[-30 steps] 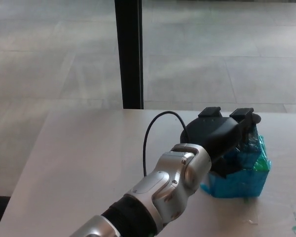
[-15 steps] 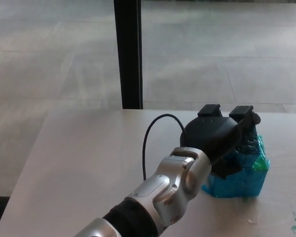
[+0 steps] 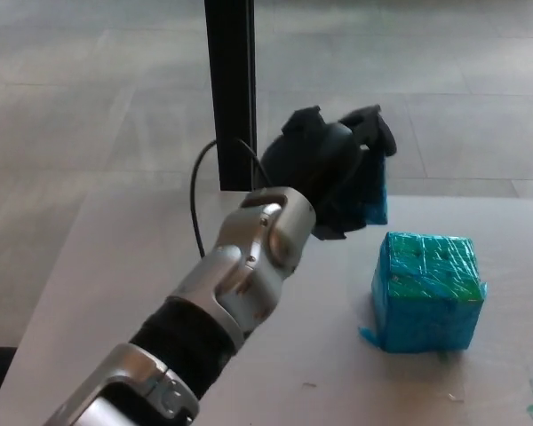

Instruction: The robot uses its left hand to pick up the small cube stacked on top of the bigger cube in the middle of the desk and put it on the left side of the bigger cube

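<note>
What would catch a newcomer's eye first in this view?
The left hand, raised above the desk at centre, shut on a small blue cube. Below and right of it, the bigger teal cube sits alone on the desk, its top bare. A black post stands behind.

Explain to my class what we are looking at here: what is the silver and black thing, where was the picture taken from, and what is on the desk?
The picture comes from a camera on a humanoid robot's head, looking down at its work. The silver and black limb coming in from the lower left is the robot's own left arm, ending in a black left hand with thick fingers. That hand is raised above the pale desk and is closed on a small blue cube, partly hidden behind the fingers. On the desk to the right sits a bigger cube, wrapped in shiny teal material, with nothing on top of it. A thin black cable loops by the wrist. The right hand does not show.
</note>
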Robot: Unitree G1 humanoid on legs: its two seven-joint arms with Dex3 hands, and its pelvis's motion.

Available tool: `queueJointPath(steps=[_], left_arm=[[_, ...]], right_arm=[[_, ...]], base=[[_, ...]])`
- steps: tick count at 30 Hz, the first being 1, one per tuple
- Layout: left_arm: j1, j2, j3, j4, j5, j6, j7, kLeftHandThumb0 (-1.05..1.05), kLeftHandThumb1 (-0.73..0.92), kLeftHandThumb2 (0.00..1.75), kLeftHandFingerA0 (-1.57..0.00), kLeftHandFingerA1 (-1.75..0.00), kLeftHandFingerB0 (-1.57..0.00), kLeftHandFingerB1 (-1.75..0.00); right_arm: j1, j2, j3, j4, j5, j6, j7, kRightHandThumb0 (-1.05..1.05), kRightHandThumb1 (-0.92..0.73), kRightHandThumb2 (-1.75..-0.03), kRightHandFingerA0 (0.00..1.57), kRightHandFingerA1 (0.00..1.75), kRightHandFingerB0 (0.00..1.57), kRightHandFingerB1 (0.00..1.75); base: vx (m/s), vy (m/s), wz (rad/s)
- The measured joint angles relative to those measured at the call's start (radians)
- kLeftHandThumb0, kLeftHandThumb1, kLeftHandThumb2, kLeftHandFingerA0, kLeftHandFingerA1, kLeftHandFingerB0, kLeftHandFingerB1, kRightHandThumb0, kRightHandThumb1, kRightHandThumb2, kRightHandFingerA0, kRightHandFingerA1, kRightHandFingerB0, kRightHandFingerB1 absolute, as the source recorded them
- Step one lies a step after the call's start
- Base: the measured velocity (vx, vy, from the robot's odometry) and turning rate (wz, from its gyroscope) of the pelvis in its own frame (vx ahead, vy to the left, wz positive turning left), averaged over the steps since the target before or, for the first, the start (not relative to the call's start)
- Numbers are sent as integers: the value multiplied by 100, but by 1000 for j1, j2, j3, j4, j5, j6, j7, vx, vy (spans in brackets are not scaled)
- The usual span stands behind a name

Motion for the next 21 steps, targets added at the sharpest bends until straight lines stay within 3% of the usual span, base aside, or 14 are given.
queueJointPath(steps=[1,3,4,7,9,11,13,19,20,21], left_arm=[[3,10,7,-13,-4,-2,-4,-10,55,73,-79,-175,-79,-110],[15,35,18,-45,-10,-2,-18,-11,54,75,-79,-175,-69,-142],[26,51,20,-62,-11,-2,-23,-9,62,71,-87,-164,-78,-110],[80,101,20,-121,-12,-2,-50,-14,59,78,-86,-159,-85,-101],[126,138,19,-154,-13,-1,-75,-15,55,89,-84,-160,-85,-129],[179,181,16,-183,-13,-5,-99,-14,55,91,-85,-160,-83,-123],[228,211,16,-201,-16,-4,-123,-15,51,102,-83,-169,-82,-145],[349,238,7,-238,-28,-1,-173,-12,56,107,-90,-169,-82,-140],[367,238,-3,-241,-28,3,-183,-15,55,102,-88,-165,-84,-135],[377,238,-9,-242,-27,7,-189,-15,55,102,-88,-165,-84,-135]], right_arm=[[0,0,0,0,0,0,0,-63,-47,-81,87,88,75,68],[0,0,-1,2,1,2,0,-62,-46,-84,83,88,71,69],[0,0,-3,2,3,4,0,-63,-46,-84,82,87,71,69],[1,0,-6,5,7,3,2,-65,-46,-84,81,86,71,70],[6,0,-11,6,11,1,5,-64,-47,-82,82,87,70,69],[16,0,-12,-8,12,2,5,-63,-47,-79,83,88,70,68],[21,0,-13,-13,13,2,6,-64,-47,-80,84,89,70,70],[16,0,-12,-8,13,1,9,-63,-47,-78,84,89,70,69],[14,0,-13,-4,13,2,9,-64,-37,-96,82,88,67,74],[13,0,-13,-2,13,2,9,-64,-37,-96,82,88,67,74]], base=[[0,0,0],[0,0,0],[0,0,0],[0,0,0],[0,0,0],[0,0,0],[0,0,0],[0,0,0],[0,0,0],[0,0,0]])
